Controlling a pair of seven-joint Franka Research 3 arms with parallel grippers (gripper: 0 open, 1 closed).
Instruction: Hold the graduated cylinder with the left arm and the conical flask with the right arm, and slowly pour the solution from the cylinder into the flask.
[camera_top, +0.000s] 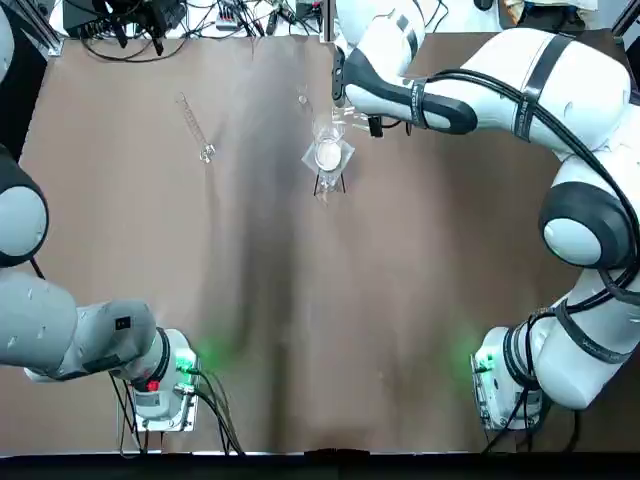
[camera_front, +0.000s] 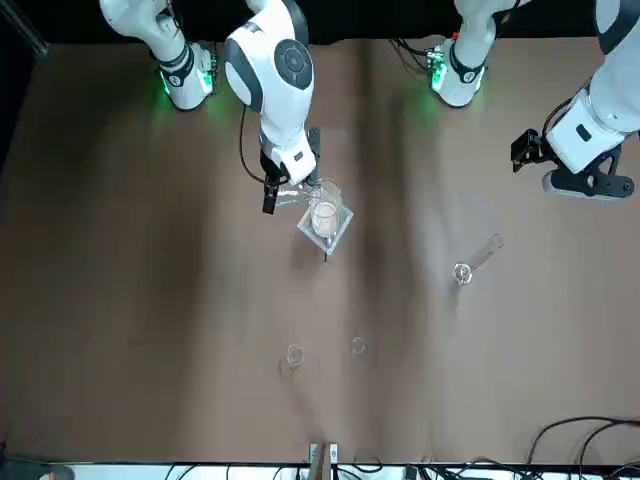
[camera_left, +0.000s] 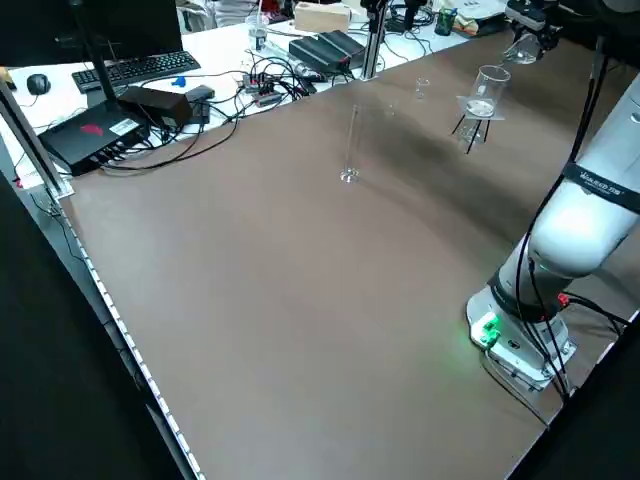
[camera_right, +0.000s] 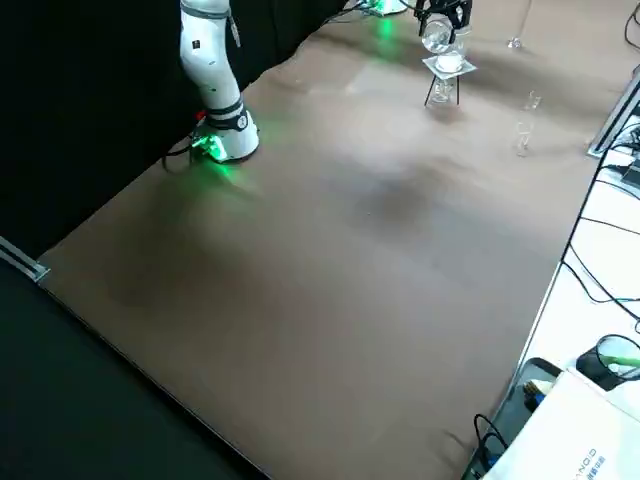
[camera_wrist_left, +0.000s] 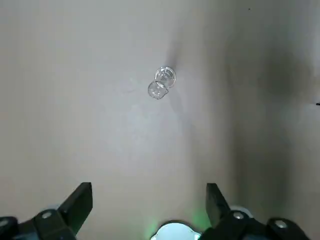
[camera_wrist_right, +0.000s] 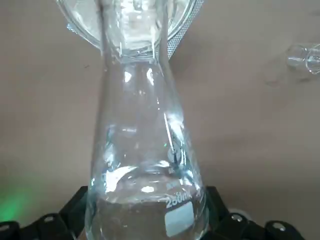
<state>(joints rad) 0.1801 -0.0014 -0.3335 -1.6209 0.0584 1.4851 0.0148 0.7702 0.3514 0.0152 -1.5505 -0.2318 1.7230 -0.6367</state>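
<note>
A: Top view, item one: the right arm (camera_top: 560, 100) reaches across the far middle of the tabletop (camera_top: 300, 330). Its gripper?

B: Right gripper (camera_wrist_right: 145, 220), entry as follows: fingers (camera_wrist_right: 75, 205) closed on the wide lower body of the conical flask (camera_wrist_right: 145, 150), one on each side. The flask is held off the tabletop, tipped so its neck points toward the beaker (camera_front: 325, 215).

A: Item two, the beaker.

B: Wide, clear, a white disc inside. It rests on a square mesh plate on a small black stand (camera_left: 468, 130), far middle of the tabletop. The flask's rim sits just beside the beaker's rim; touching or not, I cannot tell.

A: Item three, the graduated cylinder.

B: Graduated cylinder (camera_top: 195, 127): upright on its round foot, far left part of the tabletop, well apart from the beaker and from both grippers. Nothing holds it.

A: Item four, the left arm.

B: Left arm (camera_top: 60, 330): reaching out over the far left, away from its base. Left gripper (camera_wrist_left: 150, 210): fingers spread wide, nothing between them, high above the tabletop. Its wrist view looks straight down on the cylinder's rim and foot.

A: Sundries?

B: Two small clear glass vials (camera_front: 293, 355), far edge, beyond the beaker, standing apart from each other. Cables and a keyboard (camera_left: 130, 70) lie on the white desk past the far edge.
</note>
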